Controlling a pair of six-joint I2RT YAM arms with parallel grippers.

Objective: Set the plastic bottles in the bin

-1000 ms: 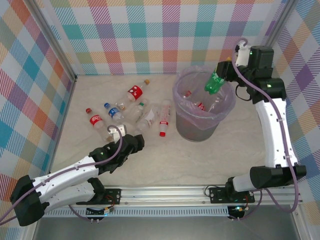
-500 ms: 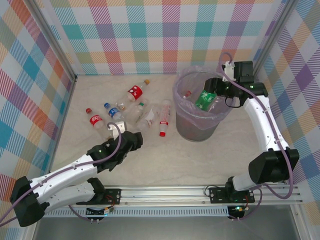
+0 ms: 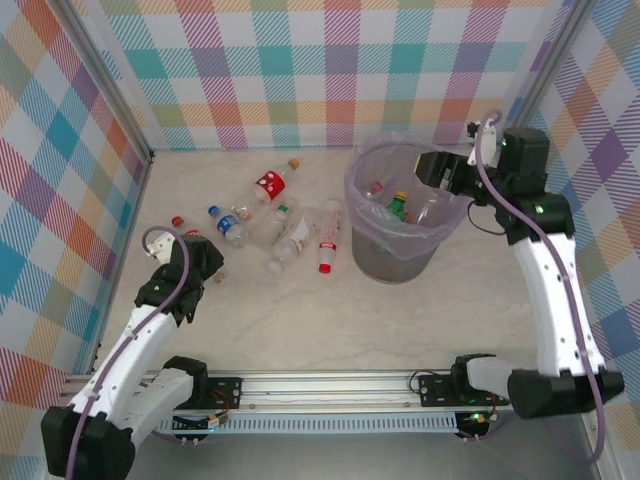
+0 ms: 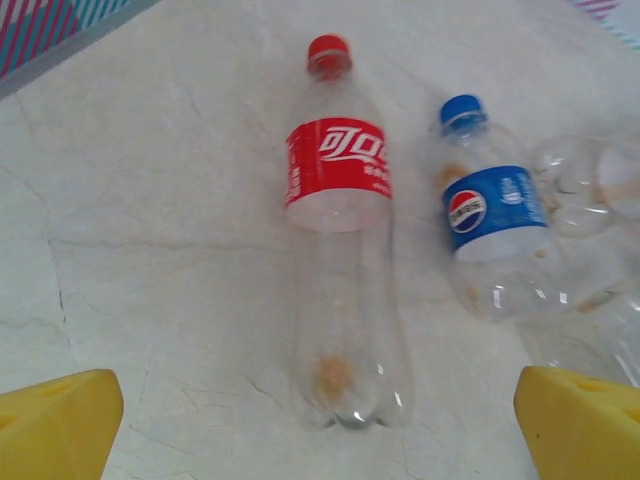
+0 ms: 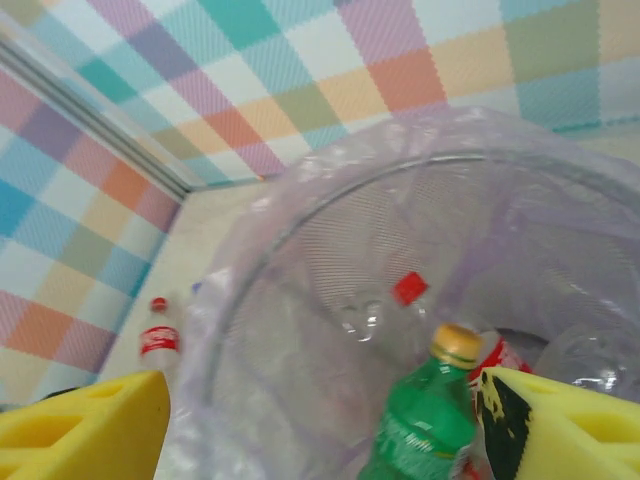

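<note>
Several plastic bottles lie on the table left of the bin [image 3: 372,245]. Among them are a red-labelled one [image 3: 270,184], a blue-labelled one [image 3: 228,225] and clear ones [image 3: 328,238]. My left gripper [image 3: 200,256] hovers open over the leftmost bottle, whose red cap [image 3: 177,221] shows beyond it. In the left wrist view that red-labelled bottle [image 4: 340,230] lies between my spread fingers [image 4: 60,428], untouched by the left gripper [image 4: 318,405]. My right gripper [image 3: 438,170] stands open over the bin's rim. A green bottle [image 5: 425,425] lies loose inside the bin [image 5: 300,290], below the right gripper [image 5: 320,425].
A blue-labelled bottle [image 4: 490,225] lies right beside the red-labelled one. More bottles, one with a red cap [image 5: 408,288], rest in the bin. Checked walls close in the table at the back and both sides.
My right gripper opened and the green bottle dropped into the bin. My left arm swung left, from the middle bottles to above the leftmost red-capped one.
</note>
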